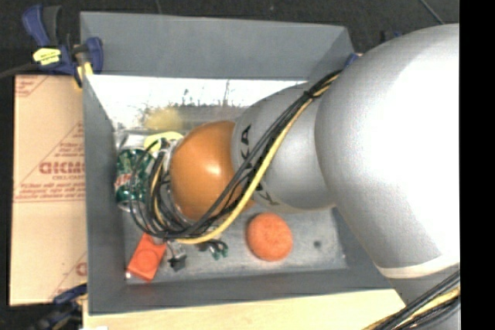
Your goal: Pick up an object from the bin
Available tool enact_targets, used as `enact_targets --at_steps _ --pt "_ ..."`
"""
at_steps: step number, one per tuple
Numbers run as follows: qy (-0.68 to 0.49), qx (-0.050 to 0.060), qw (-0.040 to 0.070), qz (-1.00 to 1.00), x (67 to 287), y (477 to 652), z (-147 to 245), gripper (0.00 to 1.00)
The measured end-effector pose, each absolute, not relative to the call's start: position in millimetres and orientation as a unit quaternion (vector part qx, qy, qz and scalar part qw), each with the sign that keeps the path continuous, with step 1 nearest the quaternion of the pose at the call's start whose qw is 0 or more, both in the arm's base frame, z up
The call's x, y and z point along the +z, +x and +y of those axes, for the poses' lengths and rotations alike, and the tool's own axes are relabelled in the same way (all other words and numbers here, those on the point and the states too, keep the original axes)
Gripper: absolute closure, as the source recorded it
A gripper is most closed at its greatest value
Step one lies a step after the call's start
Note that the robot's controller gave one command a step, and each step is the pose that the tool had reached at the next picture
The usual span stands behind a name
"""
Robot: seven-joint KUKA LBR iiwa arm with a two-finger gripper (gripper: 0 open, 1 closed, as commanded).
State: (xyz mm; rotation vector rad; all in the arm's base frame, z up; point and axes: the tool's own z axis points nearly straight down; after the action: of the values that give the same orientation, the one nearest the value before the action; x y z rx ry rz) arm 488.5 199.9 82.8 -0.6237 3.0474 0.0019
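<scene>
Lying in the bin (216,50) are an orange ball (269,236) and block (145,257) — jaws' state unclear

We see an arm (387,158) of smooth silver-grey rounded links, black lettering (246,138) on its narrower link, a glossy orange dome cover (199,170) at the wrist, and black and yellow cables (267,158) along it.

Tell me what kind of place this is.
Probably a robotics lab's bin-picking test cell: a silver robot arm reaches into a grey metal bin holding small loose things, like an orange ball.
</scene>
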Motion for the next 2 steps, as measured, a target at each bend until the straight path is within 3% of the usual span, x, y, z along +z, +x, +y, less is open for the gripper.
enact_targets --at_steps 2 --pt "-0.347 -0.01 0.017 0.938 80 505.3 222 1.0"
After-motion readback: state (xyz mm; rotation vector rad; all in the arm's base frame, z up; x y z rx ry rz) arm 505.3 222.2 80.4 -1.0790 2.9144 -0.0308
